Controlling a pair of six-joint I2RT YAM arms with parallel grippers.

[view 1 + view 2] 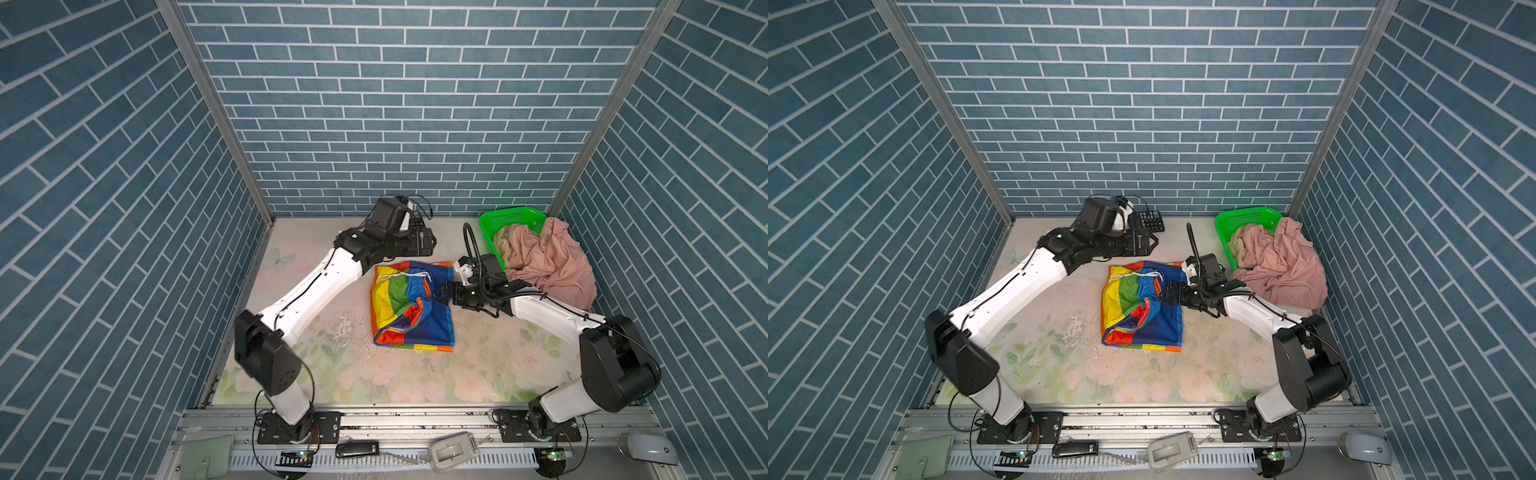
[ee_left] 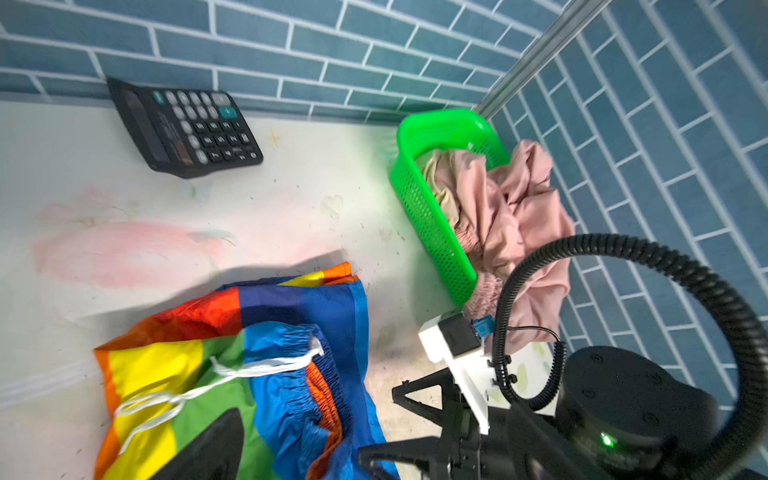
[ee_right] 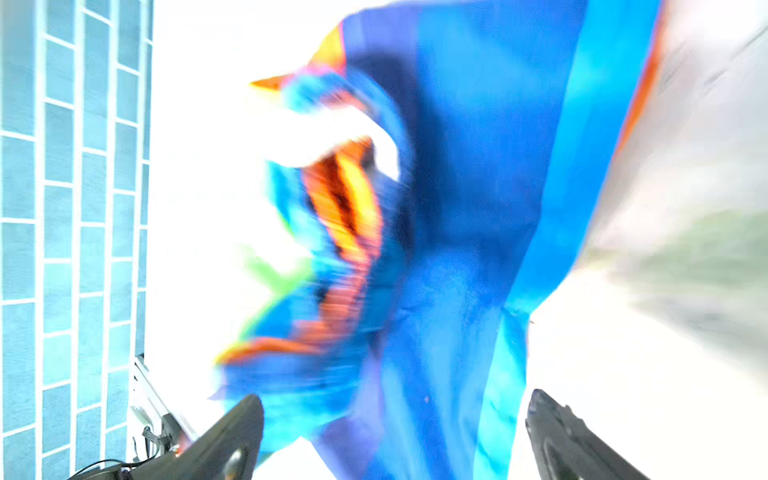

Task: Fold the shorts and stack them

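I see both empty: right gripper spread wide at the rainbow shorts, left gripper open nearby.

The left arm and right arm match: glossy white shell links between bulky matte-black joint housings, thin black cables alongside, each on a black base plate with silver screws. The right wrist carries a ribbed black cable hose and a white plastic camera bracket (a small green light glows nearby), and the right gripper ends in two tapered charcoal fingers.
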